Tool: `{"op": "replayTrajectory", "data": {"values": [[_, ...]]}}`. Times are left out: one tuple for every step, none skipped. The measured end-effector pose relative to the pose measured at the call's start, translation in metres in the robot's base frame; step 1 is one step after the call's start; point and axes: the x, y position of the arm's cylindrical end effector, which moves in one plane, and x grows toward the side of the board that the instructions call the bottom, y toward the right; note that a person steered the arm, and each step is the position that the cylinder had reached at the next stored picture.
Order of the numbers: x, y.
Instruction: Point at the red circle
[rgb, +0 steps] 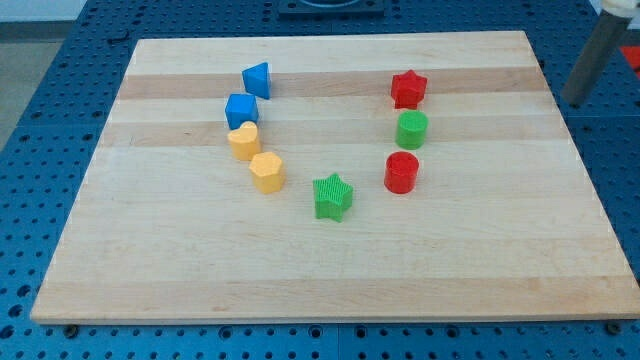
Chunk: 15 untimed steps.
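Observation:
The red circle (401, 172) is a red cylinder standing right of the board's middle. Above it stands a green cylinder (412, 130), and above that a red star (408, 89). A green star (333, 196) lies to the red circle's lower left. My rod comes down from the view's top right corner. My tip (575, 101) is just past the board's right edge, far to the right of and above the red circle, touching no block.
On the left, a curved line runs down: a blue triangle (256, 79), a blue block (241, 110), a yellow heart (243, 141) and a yellow block (267, 172). The wooden board (320, 280) lies on a blue perforated table.

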Motion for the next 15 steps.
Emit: {"op": "replayTrajectory", "data": {"values": [[0.017,0.0],[0.017,-0.001],[0.017,-0.007],[0.017,-0.014],[0.017,-0.028],[0.017,-0.073],[0.017,-0.075],[0.017,-0.081],[0.017,-0.13],[0.017,-0.143],[0.017,-0.143],[-0.004,-0.144],[-0.033,-0.162],[-0.042,-0.145],[-0.042,-0.083]]}}
